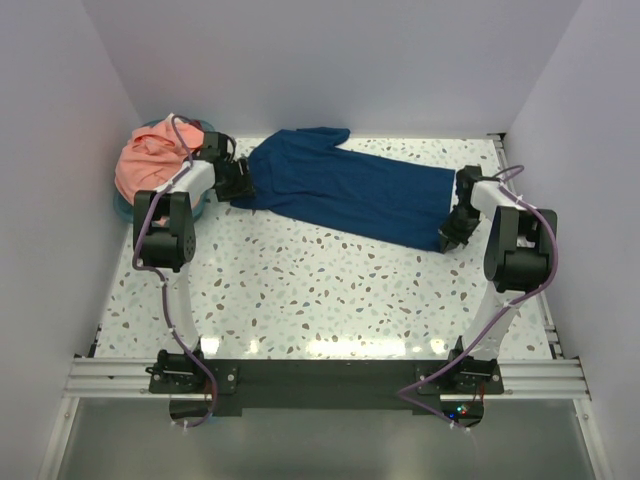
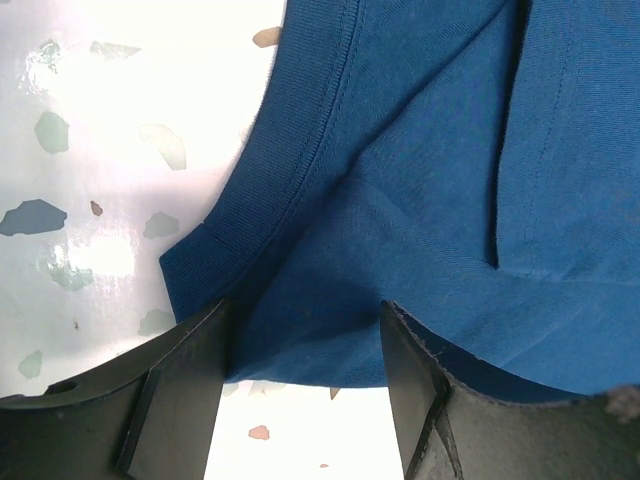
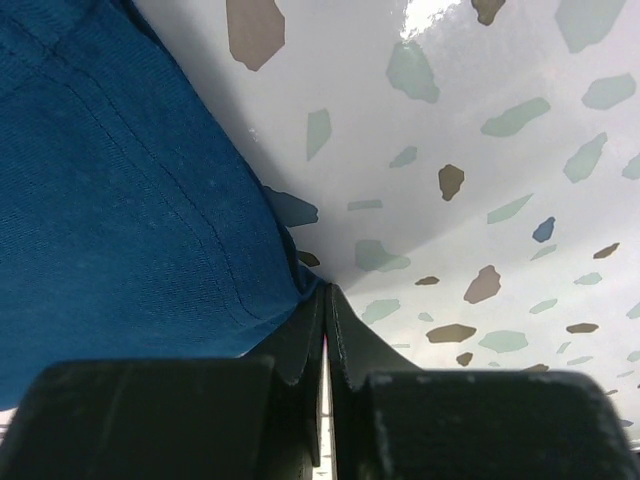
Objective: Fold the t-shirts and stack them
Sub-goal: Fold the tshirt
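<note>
The navy blue t-shirt (image 1: pixel 340 190) lies spread flat across the back of the table, running from back left to right. My left gripper (image 1: pixel 235 182) is at its left end. In the left wrist view it (image 2: pixel 303 315) stands open, and the shirt's edge (image 2: pixel 450 150) lies between the two fingers. My right gripper (image 1: pixel 451 238) is at the shirt's near right corner. In the right wrist view it (image 3: pixel 326 292) is shut, with the corner of the hem (image 3: pixel 120 200) pinched at its tips. A salmon-pink t-shirt (image 1: pixel 155 160) is bunched in a heap at the far left.
The pink shirt rests in a round teal basket (image 1: pixel 122 208) in the back left corner, just behind the left arm. White walls close in the speckled table (image 1: pixel 330 290) on the left, back and right. Both arm bases stand on the rail at the near edge.
</note>
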You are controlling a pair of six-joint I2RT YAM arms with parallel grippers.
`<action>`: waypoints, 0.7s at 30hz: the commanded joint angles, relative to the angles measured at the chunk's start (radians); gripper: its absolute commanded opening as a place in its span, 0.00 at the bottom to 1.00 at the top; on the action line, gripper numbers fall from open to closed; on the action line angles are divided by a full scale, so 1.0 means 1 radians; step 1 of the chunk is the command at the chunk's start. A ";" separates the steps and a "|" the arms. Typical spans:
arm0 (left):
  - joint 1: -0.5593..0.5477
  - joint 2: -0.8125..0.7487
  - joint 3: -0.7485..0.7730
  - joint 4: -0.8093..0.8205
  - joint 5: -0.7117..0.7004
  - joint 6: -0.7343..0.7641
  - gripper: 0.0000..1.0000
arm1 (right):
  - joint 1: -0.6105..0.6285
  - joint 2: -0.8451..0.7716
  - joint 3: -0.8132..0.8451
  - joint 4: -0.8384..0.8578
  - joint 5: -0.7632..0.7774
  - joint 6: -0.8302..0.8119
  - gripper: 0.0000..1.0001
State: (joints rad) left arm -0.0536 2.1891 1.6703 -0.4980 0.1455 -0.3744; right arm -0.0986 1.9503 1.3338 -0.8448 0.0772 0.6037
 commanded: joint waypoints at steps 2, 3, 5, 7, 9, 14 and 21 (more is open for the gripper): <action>0.003 -0.054 -0.020 0.016 0.006 0.020 0.66 | -0.004 0.024 0.004 0.075 0.045 0.005 0.00; 0.003 -0.055 -0.021 0.018 0.005 0.022 0.66 | -0.006 0.024 0.007 0.050 0.062 0.004 0.00; 0.003 -0.060 -0.032 0.022 0.005 0.020 0.66 | -0.015 0.021 0.010 0.029 0.100 0.001 0.00; 0.003 -0.065 -0.046 0.026 0.006 0.026 0.66 | -0.027 0.003 0.002 0.003 0.124 0.004 0.00; 0.003 -0.069 -0.055 0.030 0.005 0.029 0.66 | -0.052 -0.016 -0.010 -0.007 0.139 0.007 0.00; -0.002 -0.072 -0.073 0.033 0.012 0.035 0.66 | -0.095 -0.042 -0.024 -0.007 0.139 -0.005 0.00; -0.015 -0.091 -0.093 0.019 -0.012 0.046 0.65 | -0.102 -0.022 -0.007 -0.007 0.130 -0.005 0.00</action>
State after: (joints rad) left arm -0.0612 2.1479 1.6032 -0.4759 0.1516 -0.3580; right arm -0.1928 1.9373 1.3235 -0.8524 0.1425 0.6029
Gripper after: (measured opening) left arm 0.650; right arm 0.008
